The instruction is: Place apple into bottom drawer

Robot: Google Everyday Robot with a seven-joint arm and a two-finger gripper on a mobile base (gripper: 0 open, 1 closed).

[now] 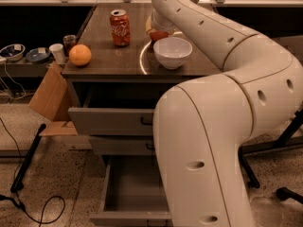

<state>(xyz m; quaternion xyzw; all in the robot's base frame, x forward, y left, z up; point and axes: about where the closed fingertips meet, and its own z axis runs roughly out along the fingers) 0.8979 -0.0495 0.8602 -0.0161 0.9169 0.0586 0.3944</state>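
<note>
Camera view: looks down on a dark tabletop [113, 63] over three grey drawers; the white arm [222, 126] fills the right half of the frame
Tabletop edges: the front edge runs across the middle left; the orange fruit [80, 55] sits near the left front corner, the soda can [120, 27] stands upright further back, and the white bowl [172, 52] is near the front edge at centre
Open room: a stretch of tabletop lies between can, orange fruit and bowl; the bottom drawer [135, 193] is pulled out at lower centre, its right side hidden by the arm
Upper drawers: the top drawer [113, 121] stands slightly out, the middle drawer [120, 145] less so
Apple [158, 35]: on the tabletop just behind the bowl's rear rim, only a red sliver showing
Gripper [156, 26]: upper centre, directly over the apple, close upon it
Grip state: no longer wide open, closing; cannot tell how far or whether it holds the apple yet, the wrist hides it
Floor, left: cardboard box [49, 96] beside the cabinet
</note>
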